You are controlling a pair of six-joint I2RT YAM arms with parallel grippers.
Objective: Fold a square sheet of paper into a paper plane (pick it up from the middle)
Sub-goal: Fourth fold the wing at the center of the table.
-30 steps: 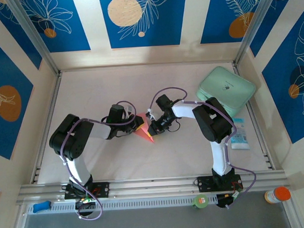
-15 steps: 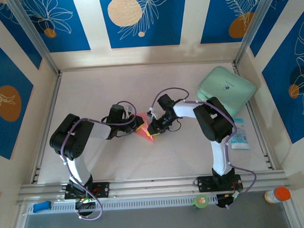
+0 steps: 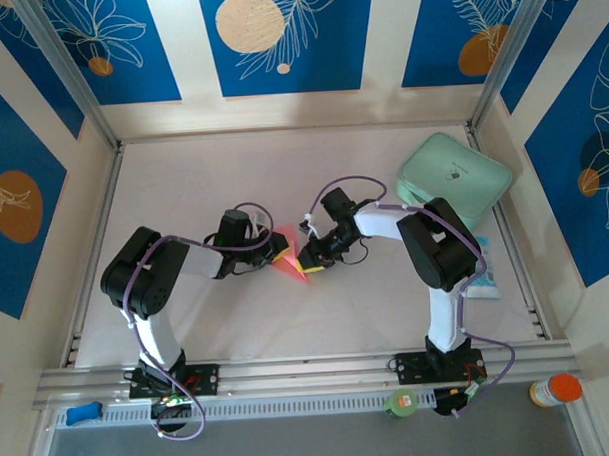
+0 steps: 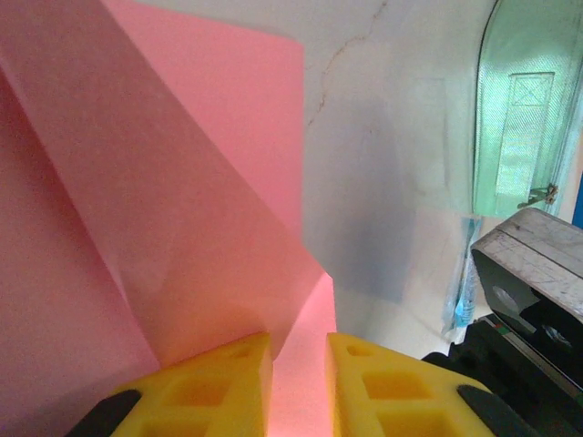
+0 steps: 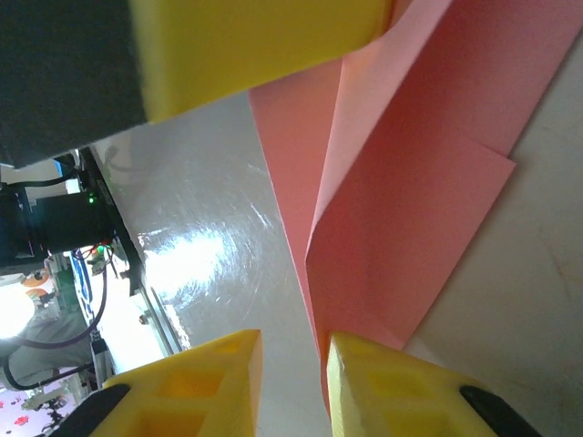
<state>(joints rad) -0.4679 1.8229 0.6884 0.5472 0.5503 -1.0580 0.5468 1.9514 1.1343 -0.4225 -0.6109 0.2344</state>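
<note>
The square sheet of paper [image 3: 288, 257] is salmon-pink and folded into a creased pointed shape, lying on the table between the two arms. My left gripper [image 3: 276, 251] reaches it from the left. In the left wrist view that gripper [image 4: 299, 382] stands slightly open, with the pink paper [image 4: 182, 200] showing in the narrow gap and a raised flap ahead. My right gripper [image 3: 308, 258] comes in from the right. In the right wrist view it [image 5: 293, 382] is open, bare table shows in its gap, and a lifted edge of the paper [image 5: 410, 164] leans against its right finger [image 5: 401, 391].
A mint-green rounded pad [image 3: 453, 183] lies at the back right, also seen as the mint-green pad [image 4: 519, 118] in the left wrist view. A small blue-white packet [image 3: 480, 267] rests by the right wall. The other arm's yellow finger [image 5: 255, 45] hangs close above the paper.
The right arm's elbow has swung a little to the right and its gripper has shifted slightly along the paper's right edge. The left arm has stayed in place.
</note>
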